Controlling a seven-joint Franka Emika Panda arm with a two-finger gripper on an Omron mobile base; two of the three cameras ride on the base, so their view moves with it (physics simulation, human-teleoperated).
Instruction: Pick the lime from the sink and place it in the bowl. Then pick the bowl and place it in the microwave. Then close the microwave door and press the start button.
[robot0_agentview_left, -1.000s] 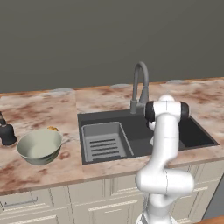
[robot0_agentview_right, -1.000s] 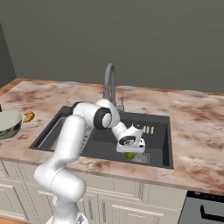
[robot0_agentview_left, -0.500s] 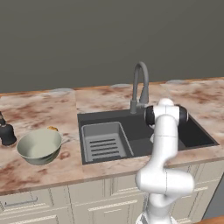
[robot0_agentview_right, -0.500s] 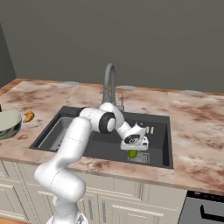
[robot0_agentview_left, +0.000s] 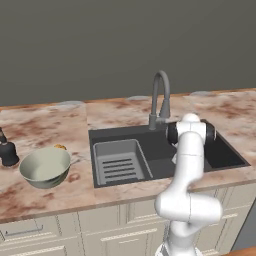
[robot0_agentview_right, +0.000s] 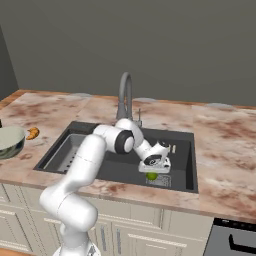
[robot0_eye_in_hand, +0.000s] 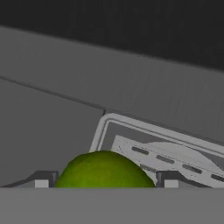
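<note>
From the left base view, my arm rises in front of the sink and bends down into it, hiding my hand. The bowl sits on the bench well to the left of the basin, with a small dark bottle beyond it near the edge of the picture. The faucet stands at the back rim, just behind my elbow.

From the right base view, my hand reaches low into the right part of the sink, and the lime lies on the basin floor directly under my fingers, on a small pale drain grate. The bowl shows at the far left edge, with a small orange thing beside it on the bench.

From the hand view, the lime sits between my two fingers, which stand wide on either side of it with no visible gap at either flank. I cannot tell whether they touch it.
</note>
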